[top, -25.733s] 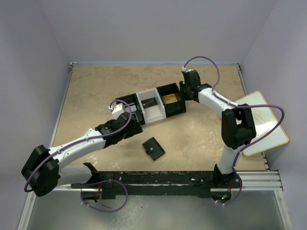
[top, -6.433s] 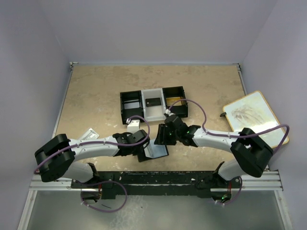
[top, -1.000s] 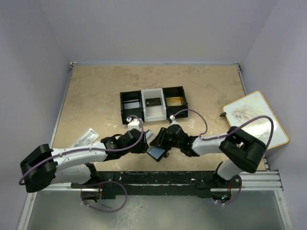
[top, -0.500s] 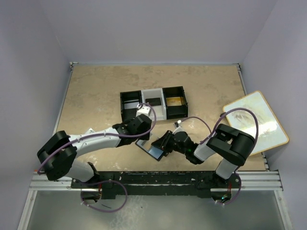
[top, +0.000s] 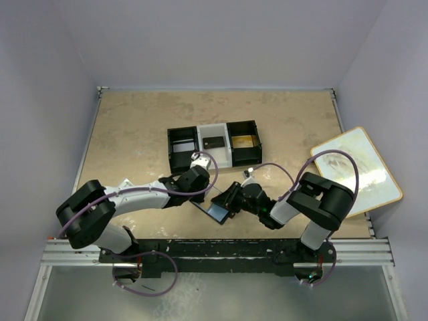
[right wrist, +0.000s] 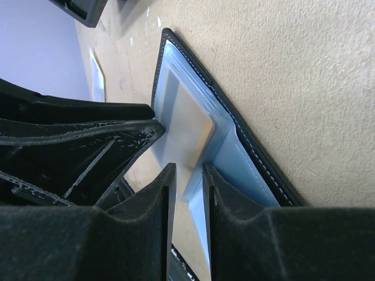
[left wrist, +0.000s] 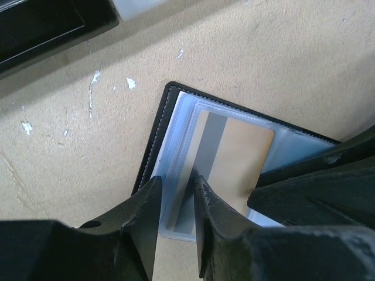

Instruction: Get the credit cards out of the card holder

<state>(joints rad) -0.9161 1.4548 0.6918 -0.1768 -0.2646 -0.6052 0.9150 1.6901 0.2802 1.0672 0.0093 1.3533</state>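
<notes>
A tan, mottled tabletop (top: pixel 134 127) is being used as the one bearing surface, and it is being shown scuffed with small white flecks in the left wrist view. A three-compartment tray (top: pixel 175 162), black at both ends and white in the middle, is being carried at mid-table. The card holder (top: pixel 215 210) is being borne near the front edge, opened, with its pale-blue sleeves turned up. A light board (top: pixel 354 167) with a wooden rim is being carried at the right edge, reaching out past it.
</notes>
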